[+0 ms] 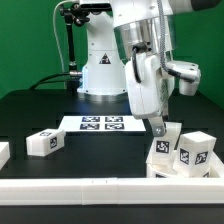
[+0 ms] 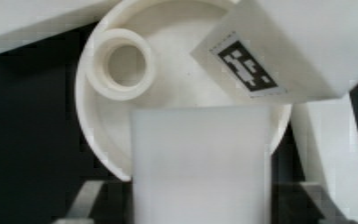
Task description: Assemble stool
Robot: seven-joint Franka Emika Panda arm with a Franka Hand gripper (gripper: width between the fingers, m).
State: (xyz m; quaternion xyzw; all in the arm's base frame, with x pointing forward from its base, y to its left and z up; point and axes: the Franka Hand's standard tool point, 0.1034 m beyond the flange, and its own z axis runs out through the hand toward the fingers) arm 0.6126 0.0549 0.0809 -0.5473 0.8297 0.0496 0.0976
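A white leg and the white marker board carry black-and-white square tags on a black table, as does the creamy white round seat.

The black bench carries the marker board, lying flat near the pincer, toward the exterior view's left. Farther that way sits one stool leg. Beneath the pincer, tagged stool parts cluster beside the white border rail.
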